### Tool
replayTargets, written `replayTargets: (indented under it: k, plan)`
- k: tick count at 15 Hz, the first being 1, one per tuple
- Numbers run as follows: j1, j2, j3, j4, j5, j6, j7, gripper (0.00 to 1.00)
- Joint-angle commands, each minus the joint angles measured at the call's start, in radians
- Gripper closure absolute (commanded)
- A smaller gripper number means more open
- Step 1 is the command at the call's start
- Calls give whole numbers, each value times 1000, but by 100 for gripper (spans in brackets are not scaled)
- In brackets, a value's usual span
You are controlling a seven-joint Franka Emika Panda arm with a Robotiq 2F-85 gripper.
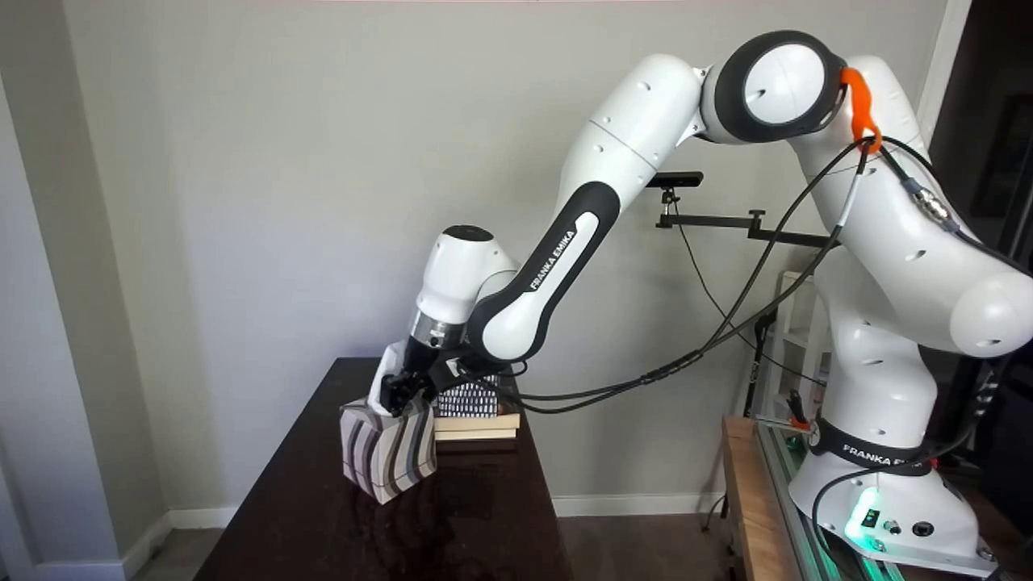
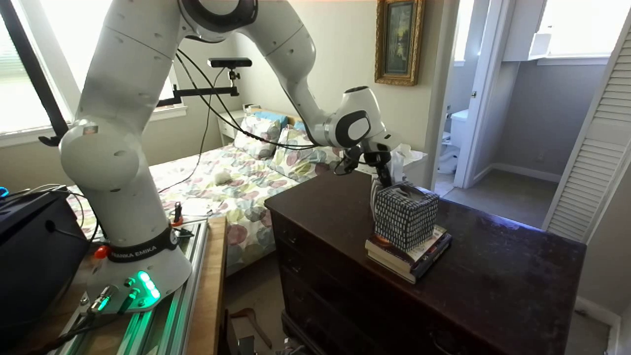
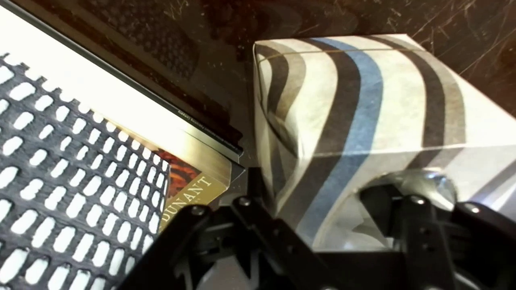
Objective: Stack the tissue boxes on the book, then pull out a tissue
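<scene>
1. Tool (image 3: 316, 191) down at the striped tissue box (image 3: 387, 96): its fingers (image 3: 381, 209) stand apart with part of the box between them, and you cannot tell whether they grasp it.
2. In your wrist view, the finger at right is at the box's glossy opening; the other is just beside its dented 9 o'clock side.
3. That box looks upright over your table (image 2: 493, 276), near two stacked books (image 2: 392, 261); you cannot tell whether its base touches the tabletop.
4. White tissue (image 1: 389, 367) shows at the box's 12 o'clock in an exterior view, beside your tool.
5. Your black-and-white patterned tissue box (image 2: 406, 217) rests upright on the books, its opening facing up. From the striped box, you find it between 8 and 9 o'clock in the wrist view.
6. You can read "DUNANT" on the upper book's gold strip in the wrist view.
7. Your arm (image 1: 637, 105) reaches in from 2 o'clock in an exterior view, its base (image 1: 904, 500) lit green.
8. In an exterior view, a bed (image 2: 246, 212) lies at your table's 10 o'clock, and a framed picture (image 2: 399, 42) hangs at 12 o'clock.
</scene>
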Motion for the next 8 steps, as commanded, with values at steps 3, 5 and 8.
replayTargets:
  k: [3, 5, 8]
  plan:
    - [-50, -14, 61, 10, 63, -44, -143, 79]
    - [-69, -30, 81, 10, 86, -76, -194, 92]
    - [-82, -55, 90, 9, 113, -127, -245, 98]
